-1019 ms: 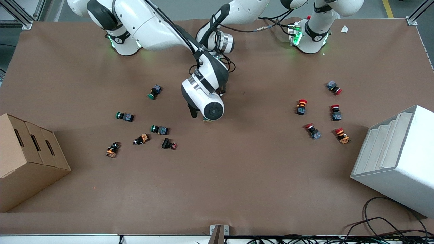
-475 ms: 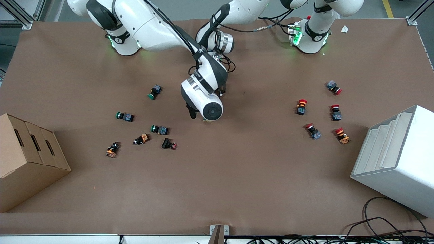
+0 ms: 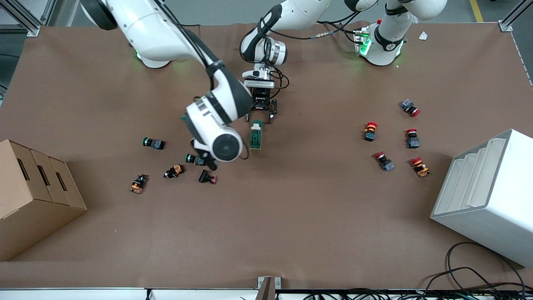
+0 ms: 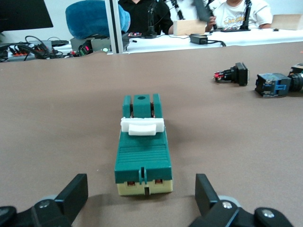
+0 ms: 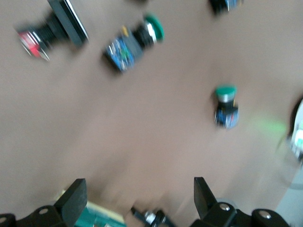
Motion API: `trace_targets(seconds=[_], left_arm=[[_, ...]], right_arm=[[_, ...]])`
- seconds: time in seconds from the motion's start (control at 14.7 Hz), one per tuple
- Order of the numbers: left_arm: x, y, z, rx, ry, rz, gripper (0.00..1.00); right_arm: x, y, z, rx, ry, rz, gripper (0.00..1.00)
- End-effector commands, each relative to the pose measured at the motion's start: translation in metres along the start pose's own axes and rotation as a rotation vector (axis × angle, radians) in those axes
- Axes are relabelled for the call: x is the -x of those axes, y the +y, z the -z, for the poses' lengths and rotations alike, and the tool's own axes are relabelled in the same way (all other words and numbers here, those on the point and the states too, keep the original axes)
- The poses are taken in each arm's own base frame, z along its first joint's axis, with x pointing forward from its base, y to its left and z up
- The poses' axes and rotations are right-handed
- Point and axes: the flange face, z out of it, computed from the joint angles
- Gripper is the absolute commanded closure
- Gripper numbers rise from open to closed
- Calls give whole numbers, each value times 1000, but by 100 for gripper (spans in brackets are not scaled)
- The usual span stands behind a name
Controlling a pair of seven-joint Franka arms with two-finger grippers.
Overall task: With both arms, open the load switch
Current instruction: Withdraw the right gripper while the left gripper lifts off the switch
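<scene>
The load switch (image 3: pixel 256 135) lies flat on the brown table near the middle, a dark-green block with its white toggle (image 3: pixel 257 123) at the end toward the robots' bases. My left gripper (image 3: pixel 261 116) sits low at that end, open. In the left wrist view the load switch (image 4: pixel 143 153) lies just ahead of the left gripper (image 4: pixel 141 201), with both fingers clear of its sides. My right gripper (image 3: pixel 203 154) is open over the green-capped buttons, beside the switch toward the right arm's end. In the right wrist view the right gripper (image 5: pixel 138 198) holds nothing, and the load switch (image 5: pixel 90 220) shows at the edge.
Green-capped buttons (image 3: pixel 153 143), orange-bodied ones (image 3: pixel 174 171) and a black one with a red tip (image 3: pixel 207 177) lie under and near the right hand. Red-capped buttons (image 3: pixel 370 131) are grouped toward the left arm's end. A cardboard box (image 3: pixel 37 196) and a white bin (image 3: pixel 487 191) stand at the table's ends.
The right arm has swung off the load switch toward its own end of the table, uncovering the switch and the left gripper. The left arm has stayed put.
</scene>
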Motion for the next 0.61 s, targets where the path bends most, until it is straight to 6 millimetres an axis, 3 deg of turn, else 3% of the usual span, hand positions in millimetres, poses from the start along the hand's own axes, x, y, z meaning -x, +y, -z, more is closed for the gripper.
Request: trace_targets(seconds=[0.0,0.2,0.41,0.48,0.54], left_arm=[[-26,30,25,-87,-107,17,0],[-94,57,42,-185,-223,35,0],[-165,70,51,-228,-318,71,0],[-192,72,52,-241,-364,78,0],[-232,68,47,-258,-422,102,0]], right_arm=[[-53,38,44,-62,24,168,0],[-124,92,92,-156,29,339,0],[-189,151,125,-225,66,516,0],[-213,173,133,-246,80,576,0],[-232,192,138,-262,94,628,0]])
